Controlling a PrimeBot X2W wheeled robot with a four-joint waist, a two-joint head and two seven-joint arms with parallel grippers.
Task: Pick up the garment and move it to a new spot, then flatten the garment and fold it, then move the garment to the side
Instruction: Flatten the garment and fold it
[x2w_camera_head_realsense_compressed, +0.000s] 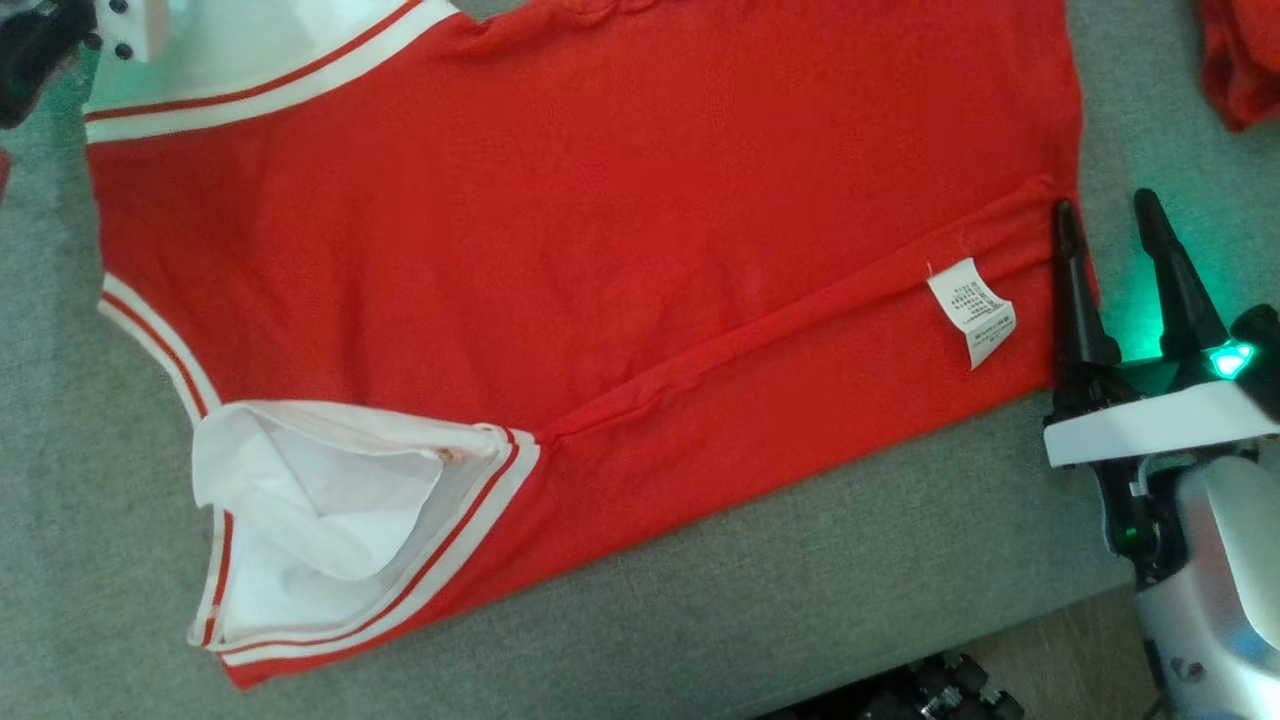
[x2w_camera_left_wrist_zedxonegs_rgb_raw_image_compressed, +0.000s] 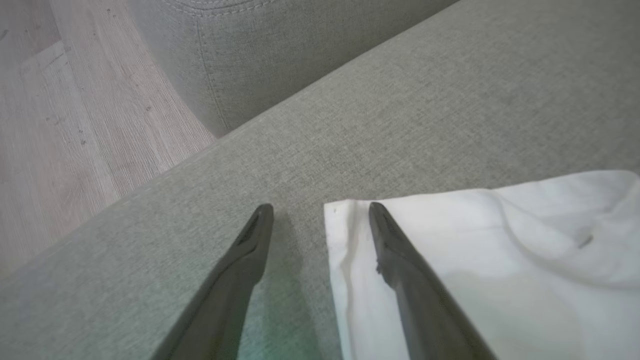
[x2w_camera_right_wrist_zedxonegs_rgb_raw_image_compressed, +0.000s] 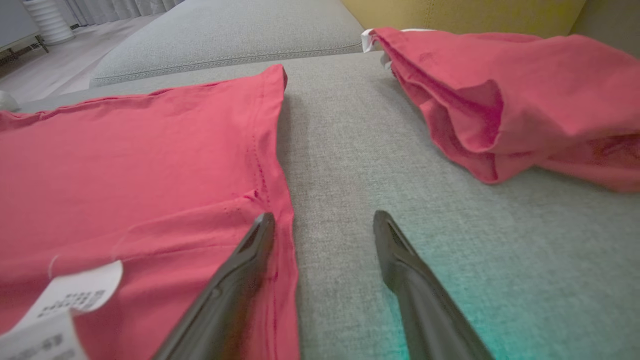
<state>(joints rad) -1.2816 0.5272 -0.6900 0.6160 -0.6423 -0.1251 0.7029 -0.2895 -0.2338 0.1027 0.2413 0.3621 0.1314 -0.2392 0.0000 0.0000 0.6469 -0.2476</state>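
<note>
Matt red knit garment (x2w_camera_head_realsense_compressed: 600, 250), rough grey woven sofa (x2w_camera_head_realsense_compressed: 800, 560), pale wood-grain floor (x2w_camera_left_wrist_zedxonegs_rgb_raw_image_compressed: 75, 125)

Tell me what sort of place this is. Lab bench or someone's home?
Likely a home living room, not a lab bench. The shirt lies on a grey fabric sofa with stitched seams, and pale wood-plank floor runs beside it. A second garment sits on the same seat.

Garment (x2w_camera_head_realsense_compressed: 600, 220) running off my head view's top edge. Care label (x2w_camera_head_realsense_compressed: 972, 310) print proving too small to read. Second red cloth (x2w_camera_head_realsense_compressed: 1240, 60) getting cropped at corner. My left gripper (x2w_camera_left_wrist_zedxonegs_rgb_raw_image_compressed: 320, 207) finger covering part of white sleeve (x2w_camera_left_wrist_zedxonegs_rgb_raw_image_compressed: 500, 260).
</note>
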